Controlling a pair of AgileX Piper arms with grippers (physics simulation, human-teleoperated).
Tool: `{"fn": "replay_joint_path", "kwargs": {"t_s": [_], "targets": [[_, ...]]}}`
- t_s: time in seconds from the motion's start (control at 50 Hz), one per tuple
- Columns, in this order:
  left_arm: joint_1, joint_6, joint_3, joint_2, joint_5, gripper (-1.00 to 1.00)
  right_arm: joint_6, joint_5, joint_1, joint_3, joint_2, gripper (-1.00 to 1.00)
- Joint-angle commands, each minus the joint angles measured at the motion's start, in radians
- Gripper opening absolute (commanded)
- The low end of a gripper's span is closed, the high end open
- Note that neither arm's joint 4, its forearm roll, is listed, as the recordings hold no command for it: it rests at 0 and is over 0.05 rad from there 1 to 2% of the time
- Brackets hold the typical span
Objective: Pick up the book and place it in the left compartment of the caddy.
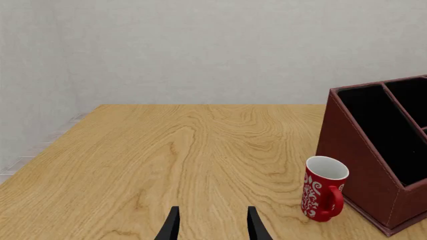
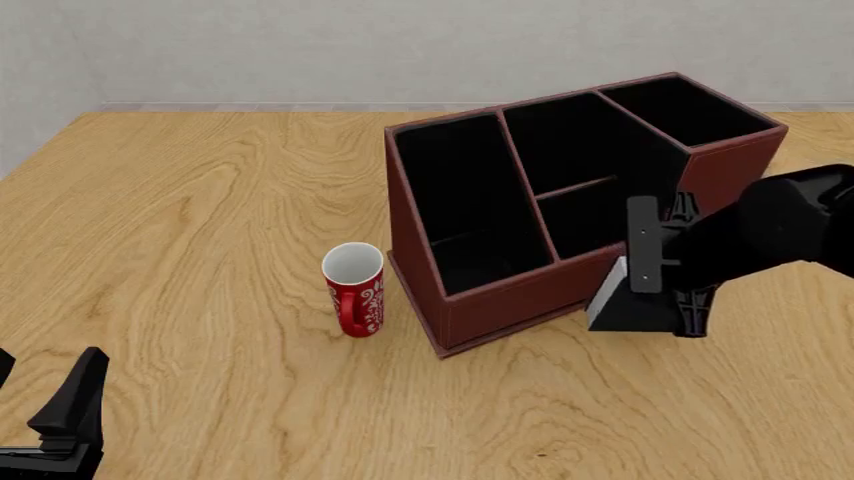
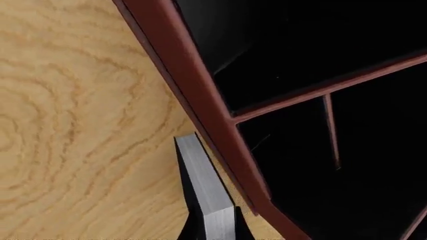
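The dark red-brown caddy (image 2: pixel 534 292) stands right of the table's middle. Its left compartment (image 2: pixel 461 200) is the long black slot on the mug's side, and it also shows in the left wrist view (image 1: pixel 383 127). My right gripper (image 2: pixel 674 310) is shut on the book (image 2: pixel 614 295), black with white page edges, low in front of the caddy's front wall. In the right wrist view the book (image 3: pixel 200 187) runs along the caddy's rim (image 3: pixel 200 85) above the table. My left gripper (image 2: pixel 47 425) is open and empty at the near left corner, its fingers (image 1: pixel 172 226) apart.
A red mug (image 2: pixel 354 290) with a white pattern stands just left of the caddy's front corner, and it also shows in the left wrist view (image 1: pixel 323 189). A grey wall runs behind the table's far edge.
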Motion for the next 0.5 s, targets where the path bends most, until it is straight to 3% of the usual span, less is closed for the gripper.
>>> {"fn": "replay_joint_path", "kwargs": {"t_s": [0.02,0.5], "targets": [[0.0,0.0,0.0,0.0,0.0,1.0,0.022,0.031,0.007,0.027,-0.013,-1.0],[0.0,0.0,0.0,0.0,0.0,1.0,-0.013,0.123,-0.026,0.085,-0.163,-1.0]]}}
